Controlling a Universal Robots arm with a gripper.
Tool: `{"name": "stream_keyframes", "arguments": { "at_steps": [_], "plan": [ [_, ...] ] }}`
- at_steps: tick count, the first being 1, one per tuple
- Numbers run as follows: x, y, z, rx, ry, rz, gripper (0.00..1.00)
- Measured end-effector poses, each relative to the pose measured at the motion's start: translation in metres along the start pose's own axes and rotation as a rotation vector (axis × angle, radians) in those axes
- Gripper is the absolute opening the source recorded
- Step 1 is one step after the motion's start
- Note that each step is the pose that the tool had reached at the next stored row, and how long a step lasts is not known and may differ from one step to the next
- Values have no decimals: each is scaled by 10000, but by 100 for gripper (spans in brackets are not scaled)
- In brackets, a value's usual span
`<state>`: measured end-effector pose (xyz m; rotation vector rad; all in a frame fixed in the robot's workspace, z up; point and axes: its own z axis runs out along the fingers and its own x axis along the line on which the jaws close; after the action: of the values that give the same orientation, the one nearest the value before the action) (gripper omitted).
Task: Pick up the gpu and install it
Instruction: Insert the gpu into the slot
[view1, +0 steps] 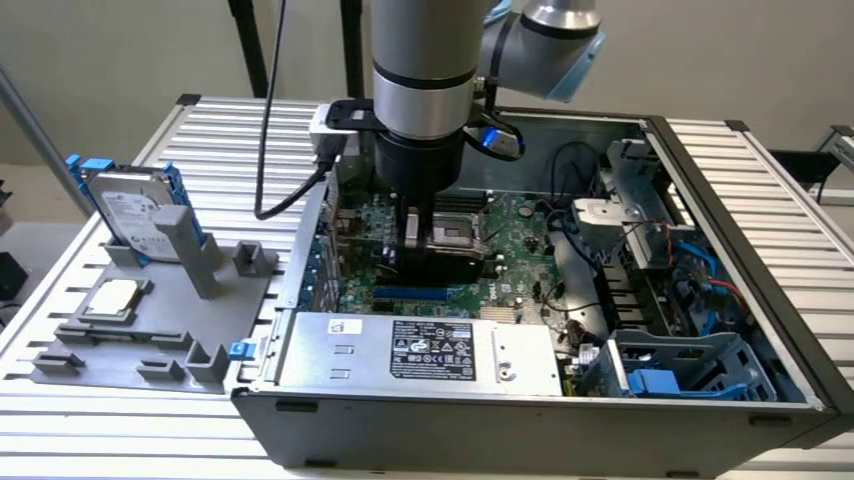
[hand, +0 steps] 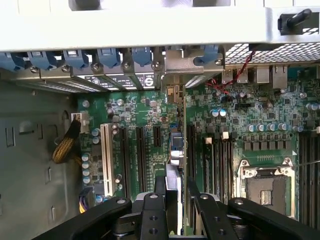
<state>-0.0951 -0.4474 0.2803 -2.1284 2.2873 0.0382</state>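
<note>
The claw (hand: 175, 186) is clamped on the gpu (hand: 175, 147), held edge-on between its fingers (hand: 194, 190). Directly beneath lie the motherboard slots (hand: 141, 150); the card perhaps touches one, but that is hard to see.

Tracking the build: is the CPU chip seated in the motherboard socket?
No, the socket sits empty, and the CPU chip lies on the grey fixture.
</note>
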Motion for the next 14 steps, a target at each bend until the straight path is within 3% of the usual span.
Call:
{"name": "stream_keyframes", "arguments": {
  "at_steps": [14],
  "plan": [
    [8,20,31,0,-1,-3,27]
  ]
}}
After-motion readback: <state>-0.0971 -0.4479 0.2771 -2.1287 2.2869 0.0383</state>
